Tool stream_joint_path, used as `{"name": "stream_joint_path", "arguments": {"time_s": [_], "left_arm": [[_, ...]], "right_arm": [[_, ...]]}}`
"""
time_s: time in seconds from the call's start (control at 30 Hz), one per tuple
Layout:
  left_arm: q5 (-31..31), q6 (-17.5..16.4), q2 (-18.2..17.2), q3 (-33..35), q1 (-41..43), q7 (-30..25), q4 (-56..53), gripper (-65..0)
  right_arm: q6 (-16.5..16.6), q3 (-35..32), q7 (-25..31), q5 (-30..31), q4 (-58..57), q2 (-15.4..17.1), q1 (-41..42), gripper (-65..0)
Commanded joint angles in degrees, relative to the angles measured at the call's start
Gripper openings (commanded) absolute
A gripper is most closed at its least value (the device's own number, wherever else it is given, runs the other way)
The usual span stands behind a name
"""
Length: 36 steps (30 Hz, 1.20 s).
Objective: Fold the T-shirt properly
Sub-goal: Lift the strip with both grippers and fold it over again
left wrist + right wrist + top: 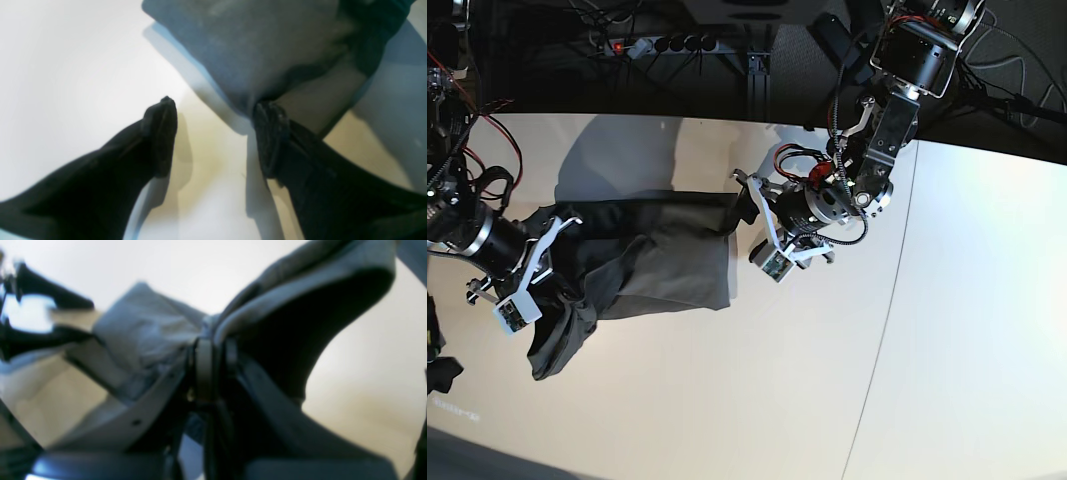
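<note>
The dark olive-grey T-shirt [657, 260] lies rumpled on the white table [727, 400], with one end hanging in a bunch at the lower left. My right gripper [572, 275] is at that left end. In the right wrist view it [217, 363] is shut on a fold of the T-shirt [146, 326], with cloth draped over both fingers. My left gripper [747, 205] is at the shirt's right edge. In the left wrist view it [215, 133] is open, and one finger [270, 140] touches the edge of the T-shirt [260, 50].
A thin seam [895, 290] runs down the table to the right of the left arm. A power strip [657, 44] and cables lie behind the table's far edge. A dark object [439, 370] sits at the left edge.
</note>
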Motion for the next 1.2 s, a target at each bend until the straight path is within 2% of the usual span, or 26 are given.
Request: {"name": "stream_joint_path", "arguments": {"time_s": [0.0, 0.13, 0.23, 0.37, 0.67, 0.77, 0.8, 0.83, 0.93, 1.07, 1.1, 1.17], "left_arm": [[0.44, 0.61, 0.74, 0.42, 1.31, 4.70, -0.59, -27.7], [0.44, 0.59, 3.80, 0.42, 3.72, 4.68, -0.57, -27.7], [0.48, 0.59, 6.21, 0.42, 4.96, 4.70, -0.57, -27.7], [0.44, 0.59, 7.19, 0.39, 5.33, 4.66, -0.55, -27.7], [0.48, 0.57, 7.17, 0.39, 4.39, 4.68, -0.33, -27.7], [0.50, 0.59, 7.19, 0.37, 4.39, 4.66, -0.31, -27.7], [0.50, 0.59, 7.17, 0.37, 4.37, 4.66, -0.31, -27.7], [0.52, 0.59, 7.19, 0.28, 4.39, 4.66, -0.28, -27.7], [1.90, 0.59, 7.17, -0.35, 4.42, 4.68, 0.09, -27.7], [2.45, 0.59, 7.17, -3.93, 4.59, 5.57, 3.23, -28.3], [2.45, 0.59, 7.17, -5.20, 4.76, 6.29, 4.79, -32.0], [2.43, 0.59, 7.17, -8.04, 4.90, 8.63, 8.48, -44.6]], "right_arm": [[2.97, -1.55, 1.66, -1.29, 0.74, 0.90, 1.55, -65.0], [2.80, -8.68, 1.62, -8.70, 0.17, -1.95, 3.65, -65.0], [2.80, -11.98, 1.60, -11.47, -0.52, -5.20, 4.09, -65.0], [2.80, -16.11, -0.57, -14.95, -0.81, -8.17, 4.04, -65.0], [2.80, -23.19, -3.58, -13.92, -2.36, -8.44, 3.45, -65.0], [2.80, -23.23, -4.57, -9.70, -2.36, -8.46, 3.48, -32.0], [2.80, -23.23, -4.37, -8.92, -2.27, -8.46, 3.63, -24.4], [2.80, -23.23, -4.31, -8.00, -2.03, -8.46, 3.85, -20.9], [2.80, -23.21, -3.85, -5.62, -0.39, -8.50, 4.81, -21.1], [2.75, -21.94, -3.41, -5.66, 0.35, -9.60, 7.58, -21.1], [2.67, -21.20, -2.91, -5.84, 0.33, -9.97, 8.41, -21.1], [2.60, -19.19, -1.55, -6.82, 0.31, -10.88, 9.97, -21.1]]}}
